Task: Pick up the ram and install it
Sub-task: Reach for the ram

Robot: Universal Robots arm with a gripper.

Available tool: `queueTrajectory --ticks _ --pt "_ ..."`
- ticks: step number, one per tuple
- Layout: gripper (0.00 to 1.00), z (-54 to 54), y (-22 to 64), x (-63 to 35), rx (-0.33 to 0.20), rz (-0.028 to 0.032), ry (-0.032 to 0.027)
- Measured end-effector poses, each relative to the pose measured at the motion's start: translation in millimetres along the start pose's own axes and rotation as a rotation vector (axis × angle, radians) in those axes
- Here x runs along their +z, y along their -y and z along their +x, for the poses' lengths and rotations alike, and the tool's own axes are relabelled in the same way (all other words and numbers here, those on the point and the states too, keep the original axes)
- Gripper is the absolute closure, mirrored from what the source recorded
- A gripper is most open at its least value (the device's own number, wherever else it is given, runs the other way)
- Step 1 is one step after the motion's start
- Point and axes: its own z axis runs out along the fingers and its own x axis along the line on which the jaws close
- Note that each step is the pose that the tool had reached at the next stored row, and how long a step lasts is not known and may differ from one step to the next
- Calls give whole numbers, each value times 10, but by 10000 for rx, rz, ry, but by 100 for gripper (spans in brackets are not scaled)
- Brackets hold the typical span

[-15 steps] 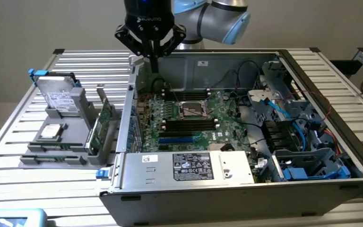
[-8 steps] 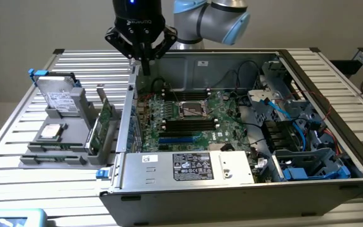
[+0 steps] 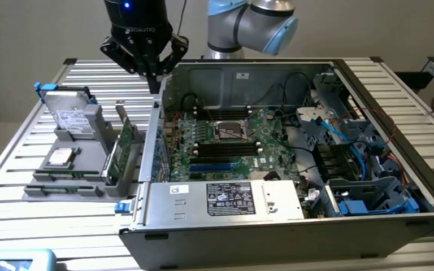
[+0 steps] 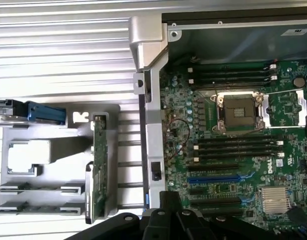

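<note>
while the ram [image 3: 65, 175] lies racked, exterior view shows gripper [image 3: 153, 83] closed.

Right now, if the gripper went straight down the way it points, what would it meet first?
Likely the computer case, its side wall just below the gripper; depth is unclear.

The motherboard [image 3: 202, 132] is showing deep green, striped with black slots [image 3: 225, 148] and one blue slot [image 3: 214, 167], and the black gripper [image 3: 153, 82] is hanging at eleven o'clock of it in the exterior view. At nine o'clock a grey tray [image 3: 74, 169] is lying on the silvery ribbed table [image 3: 13, 164], a blue latch [image 3: 45, 87] standing out at ten o'clock.
</note>
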Motion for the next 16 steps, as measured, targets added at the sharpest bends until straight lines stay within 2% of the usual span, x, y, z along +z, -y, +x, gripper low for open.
queueTrajectory --ticks 4,11,16 --pt "89 180 35 17 0 1 -1" --pt "89 447 121 130 1 2 -14" --pt "89 600 244 197 -1 2 -18"
